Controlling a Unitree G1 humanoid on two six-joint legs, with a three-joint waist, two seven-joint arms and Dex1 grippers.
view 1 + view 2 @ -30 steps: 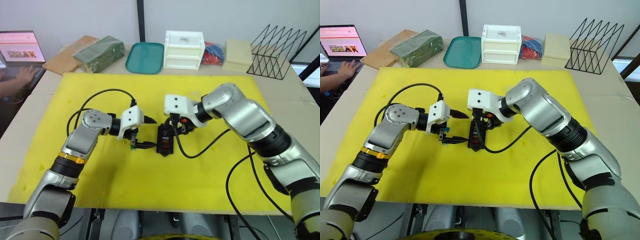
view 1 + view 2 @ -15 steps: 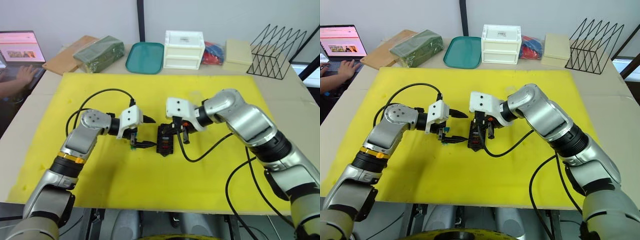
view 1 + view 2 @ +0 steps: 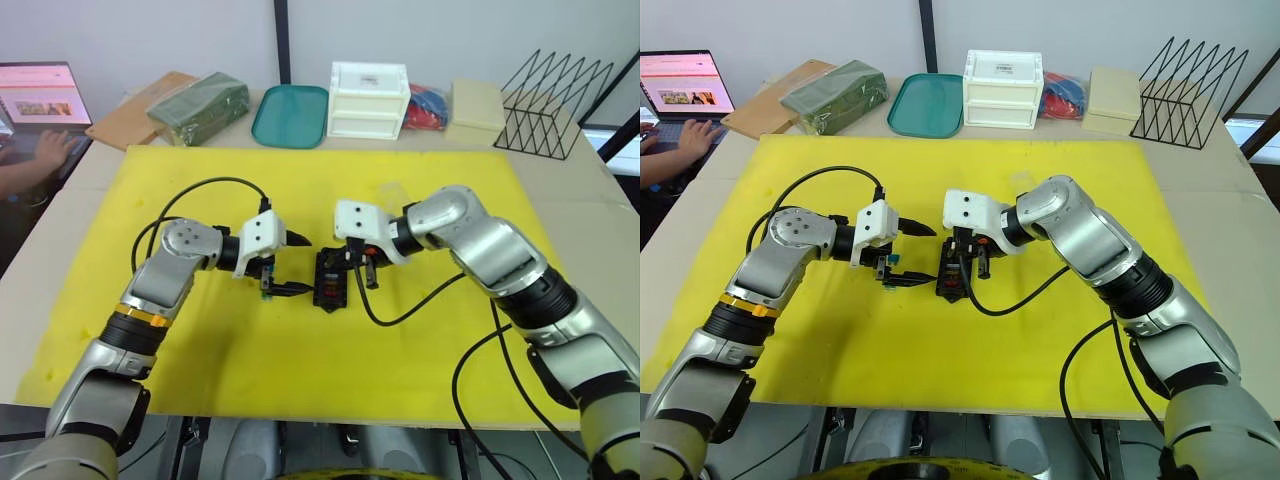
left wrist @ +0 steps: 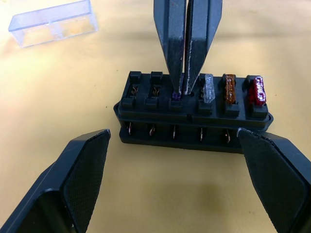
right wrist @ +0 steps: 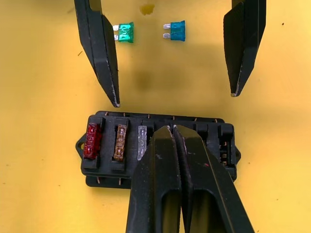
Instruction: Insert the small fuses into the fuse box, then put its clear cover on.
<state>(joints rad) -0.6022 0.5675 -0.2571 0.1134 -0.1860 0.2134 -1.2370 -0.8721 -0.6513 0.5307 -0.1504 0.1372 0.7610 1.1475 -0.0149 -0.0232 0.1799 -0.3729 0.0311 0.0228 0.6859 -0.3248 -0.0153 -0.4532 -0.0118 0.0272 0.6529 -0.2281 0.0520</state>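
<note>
Near the middle of the flat yellow foam mat [image 3: 200,400], found the small black plastic fuse box [image 3: 329,282]. Counted one box only, with six slots along its top row.

Done so far: three fuses pushed in, side by side at one end. Saw one tiny red plastic fuse [image 4: 256,90], one tiny orange plastic fuse [image 4: 229,88] and one tiny pale grey plastic fuse [image 4: 208,89].

Being done at that moment: a fourth, the tiny purple plastic fuse [image 4: 176,96], pushed down by the right gripper [image 4: 182,88] with both black fingers pressed together, already in the next slot. Could not tell whether fully down yet.

Left to do: two slots empty. Spotted two loose fuses lying flat on the mat, just left of the box: one tiny green plastic fuse [image 5: 125,33] and one tiny teal plastic fuse [image 5: 177,30], close together but not touching.

Counted six fuses in all: three in, one going in, two waiting.

Found the left gripper [image 3: 300,266] just left of the box, fingers spread wide apart, holding nothing.

Saw one small clear plastic cover [image 4: 51,22], lying alone on the mat to the far right of the box, not yet put on. Guessed the job a bit past halfway.
</note>
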